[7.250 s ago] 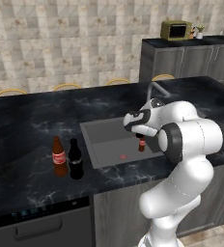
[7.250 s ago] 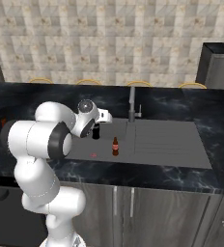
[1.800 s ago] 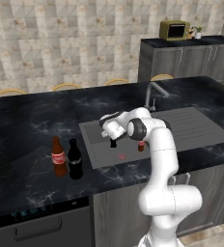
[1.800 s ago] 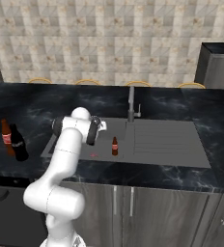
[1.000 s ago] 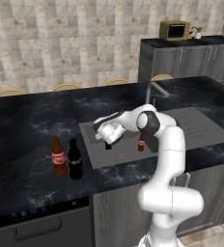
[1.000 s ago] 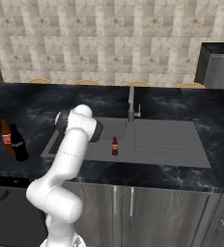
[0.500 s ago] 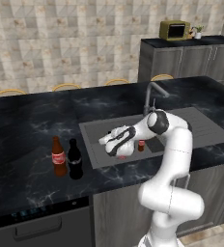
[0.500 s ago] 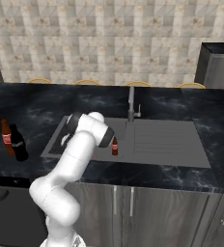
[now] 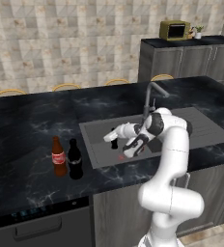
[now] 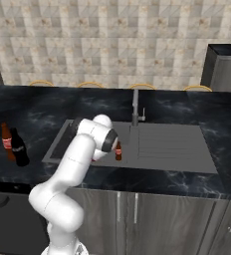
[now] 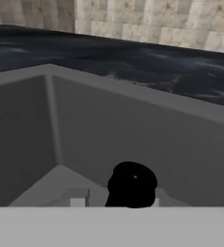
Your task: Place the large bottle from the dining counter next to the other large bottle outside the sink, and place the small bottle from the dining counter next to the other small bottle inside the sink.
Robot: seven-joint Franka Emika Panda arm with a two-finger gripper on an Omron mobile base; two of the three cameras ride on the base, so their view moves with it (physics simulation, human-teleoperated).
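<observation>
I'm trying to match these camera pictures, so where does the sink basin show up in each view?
Left base view: the sink basin lies centre, left of the white arm.
Right base view: sink basin left of centre, partly behind the arm.
Hand view: its grey walls span the middle, behind the small bottle.
Shared landmark: the black marbled counter around the basin.

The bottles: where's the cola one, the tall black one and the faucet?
Cola bottle point(image 9: 59, 157): left base view, on its red label.
Tall black bottle point(image 9: 75, 161): left base view, on its dark body.
Faucet point(image 10: 135, 108): right base view, on its upright pipe.
</observation>
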